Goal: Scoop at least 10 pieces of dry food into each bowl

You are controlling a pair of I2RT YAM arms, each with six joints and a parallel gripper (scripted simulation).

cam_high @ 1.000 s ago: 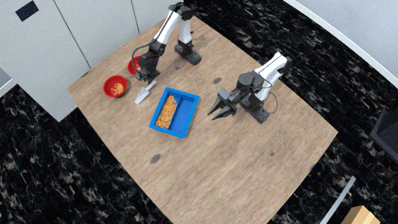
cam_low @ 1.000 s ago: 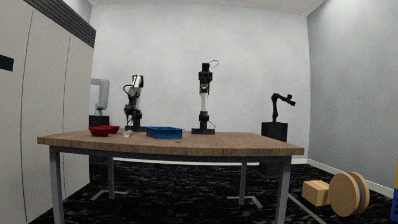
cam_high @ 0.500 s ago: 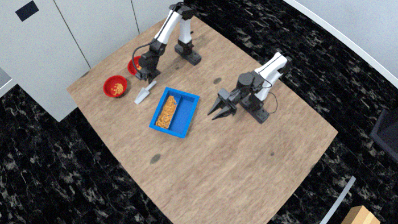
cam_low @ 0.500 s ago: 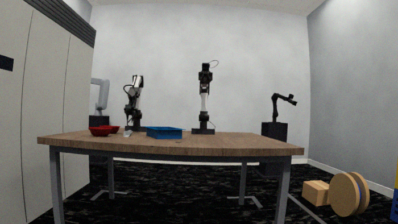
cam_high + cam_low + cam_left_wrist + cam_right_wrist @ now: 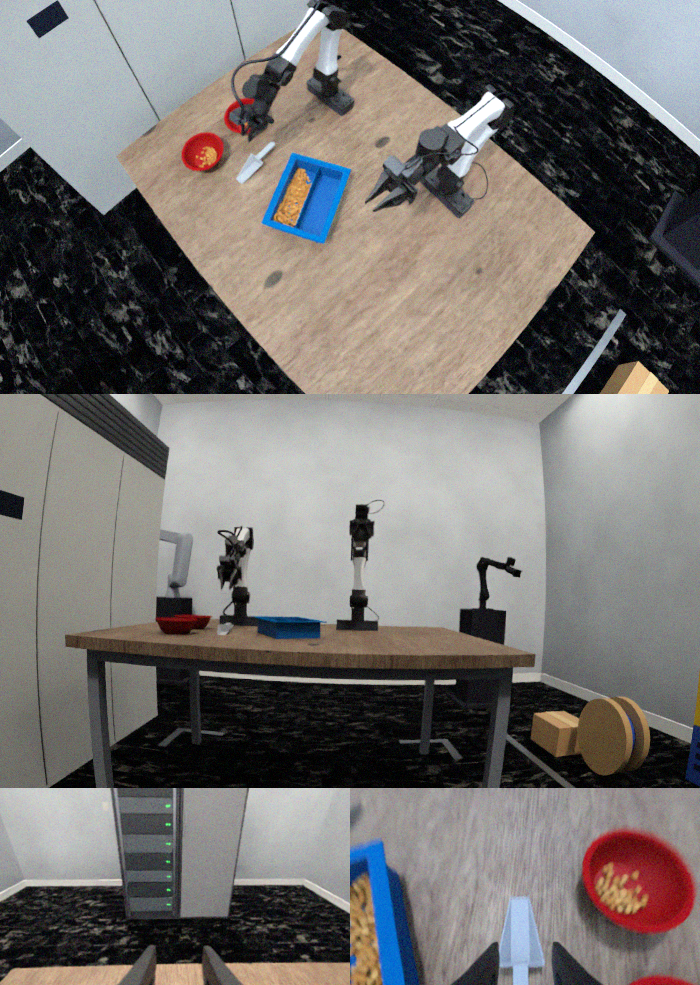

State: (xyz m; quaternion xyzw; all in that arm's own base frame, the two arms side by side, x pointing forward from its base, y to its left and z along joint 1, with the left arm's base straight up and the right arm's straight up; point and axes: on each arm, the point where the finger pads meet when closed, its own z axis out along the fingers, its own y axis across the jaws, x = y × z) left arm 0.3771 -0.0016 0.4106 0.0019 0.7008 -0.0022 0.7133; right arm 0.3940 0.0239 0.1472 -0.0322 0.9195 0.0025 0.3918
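Note:
The blue box (image 5: 322, 200) (image 5: 290, 629) (image 5: 387, 920) lies flat, with dry food (image 5: 294, 197) (image 5: 363, 929) in one compartment. The scoop (image 5: 250, 167) (image 5: 225, 629) (image 5: 520, 933) lies empty on the table between box and bowls. One red bowl (image 5: 196, 142) (image 5: 175, 625) (image 5: 658, 871) stands upright with several pieces inside. The other red bowl (image 5: 201, 621) (image 5: 662, 981) is partly hidden by the right arm; a few pieces show. My right gripper (image 5: 247, 136) (image 5: 227, 587) (image 5: 525, 950) is open, empty, above the scoop's handle end. My left gripper (image 5: 370, 206) (image 5: 178, 954) is open and empty, beside the box.
The left arm's base (image 5: 450, 196) (image 5: 357, 624) stands on the far side of the box from the scoop. The right arm's base (image 5: 330, 95) stands near the partly hidden bowl. A tall cabinet (image 5: 190, 45) (image 5: 80, 544) rises beside the table edge near the bowls.

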